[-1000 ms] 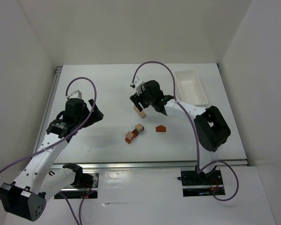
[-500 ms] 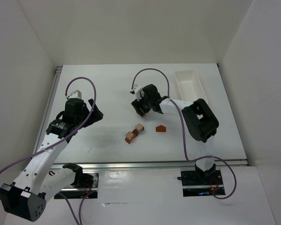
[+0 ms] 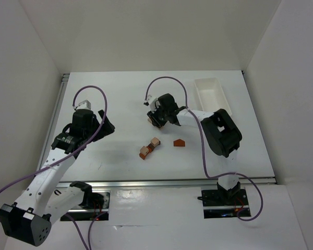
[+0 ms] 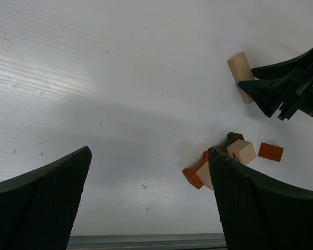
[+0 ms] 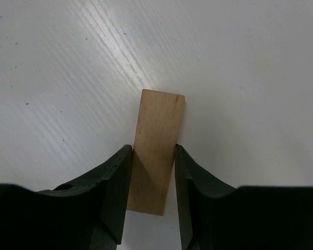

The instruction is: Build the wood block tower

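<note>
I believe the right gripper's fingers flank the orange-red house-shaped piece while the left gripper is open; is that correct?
Not quite: the right wrist view shows the right gripper flanking a pale tan oblong block; the house-shaped piece lies apart. The left gripper is open.

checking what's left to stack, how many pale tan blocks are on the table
3: a long pale block between the right gripper's fingers, a pale cube and a second pale block by the orange-red bar. Others may be hidden.

Block (image 5: 159,120) between right pincer's (image 5: 152,151) jaws
</note>
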Controlling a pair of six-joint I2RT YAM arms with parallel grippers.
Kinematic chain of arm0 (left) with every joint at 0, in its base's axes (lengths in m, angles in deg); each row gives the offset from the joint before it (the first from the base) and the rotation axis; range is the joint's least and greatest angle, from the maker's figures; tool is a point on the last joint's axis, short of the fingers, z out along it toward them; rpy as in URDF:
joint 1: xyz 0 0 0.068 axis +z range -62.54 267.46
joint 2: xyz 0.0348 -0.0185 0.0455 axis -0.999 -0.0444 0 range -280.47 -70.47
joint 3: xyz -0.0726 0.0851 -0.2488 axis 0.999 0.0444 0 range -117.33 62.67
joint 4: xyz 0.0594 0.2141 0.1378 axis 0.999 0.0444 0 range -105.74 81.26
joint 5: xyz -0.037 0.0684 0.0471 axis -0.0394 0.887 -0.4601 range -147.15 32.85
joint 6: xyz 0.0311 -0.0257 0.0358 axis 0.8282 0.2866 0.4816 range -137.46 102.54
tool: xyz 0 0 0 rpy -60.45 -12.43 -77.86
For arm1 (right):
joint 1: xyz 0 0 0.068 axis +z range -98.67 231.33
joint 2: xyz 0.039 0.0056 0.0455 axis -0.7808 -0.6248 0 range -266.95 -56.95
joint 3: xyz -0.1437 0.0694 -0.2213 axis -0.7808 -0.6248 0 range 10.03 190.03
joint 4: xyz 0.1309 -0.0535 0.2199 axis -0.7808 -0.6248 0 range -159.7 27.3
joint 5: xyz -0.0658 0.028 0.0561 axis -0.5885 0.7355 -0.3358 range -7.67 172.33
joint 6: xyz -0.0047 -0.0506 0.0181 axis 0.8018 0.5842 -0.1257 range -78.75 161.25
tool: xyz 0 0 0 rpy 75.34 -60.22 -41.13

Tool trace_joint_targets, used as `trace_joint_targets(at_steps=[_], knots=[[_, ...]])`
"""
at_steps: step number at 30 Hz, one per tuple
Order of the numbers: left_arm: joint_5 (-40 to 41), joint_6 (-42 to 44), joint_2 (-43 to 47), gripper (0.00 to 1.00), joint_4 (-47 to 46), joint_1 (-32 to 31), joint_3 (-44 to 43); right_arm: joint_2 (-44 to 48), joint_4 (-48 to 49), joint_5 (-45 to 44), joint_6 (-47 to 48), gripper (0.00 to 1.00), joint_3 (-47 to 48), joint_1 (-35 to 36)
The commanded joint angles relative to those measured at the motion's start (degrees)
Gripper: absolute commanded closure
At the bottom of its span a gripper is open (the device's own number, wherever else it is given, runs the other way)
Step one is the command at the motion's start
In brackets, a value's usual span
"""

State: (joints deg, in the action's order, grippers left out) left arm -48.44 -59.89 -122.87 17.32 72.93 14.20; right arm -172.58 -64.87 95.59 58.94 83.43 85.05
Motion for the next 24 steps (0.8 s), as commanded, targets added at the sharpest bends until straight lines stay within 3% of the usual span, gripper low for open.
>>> trace_joint_targets(at_steps=[1, 6, 9, 11, 13, 14, 18, 24], knots=[[0.08, -0.46, 0.54, 0.02, -0.8, 0.2, 0.22, 2.6, -0.73, 3.25, 5.14, 0.75, 1.04, 0.04], [-1.14, 0.07, 1.77, 0.02, -1.41, 0.2, 0.22, 11.89, -1.42, 9.66, 20.78, 0.78, -0.19, -0.57], [-2.38, 0.6, 2.39, 0.02, -1.94, 0.2, 0.22, 16.04, -9.49, 21.25, 31.56, 0.78, 1.38, -1.19], [-2.9, 0.6, 2.91, 0.02, -1.95, 0.2, 0.74, 18.95, -19.55, 31.41, 37.91, 0.78, 4.18, -3.03], [-3.69, 1.13, 2.92, 0.02, -2.47, 0.2, 0.74, 20.0, -26.88, 35.59, 48.68, 0.78, 6.04, -3.04], [-3.7, 1.13, 2.92, 0.02, -2.47, 0.2, 0.74, 20.01, -35.97, 37.87, 53.19, 0.78, 8.4, -3.04], [-5.02, 1.65, 2.92, 0.02, -1.95, 0.2, 0.74, 19.48, -47.64, 35.53, 65.93, 0.78, 10.53, 0.03], [-6.16, 1.65, 3.45, 0.03, -0.9, 0.2, 0.13, 18.95, -50.64, 28.07, 68.69, 0.78, 9.83, 6.27]])
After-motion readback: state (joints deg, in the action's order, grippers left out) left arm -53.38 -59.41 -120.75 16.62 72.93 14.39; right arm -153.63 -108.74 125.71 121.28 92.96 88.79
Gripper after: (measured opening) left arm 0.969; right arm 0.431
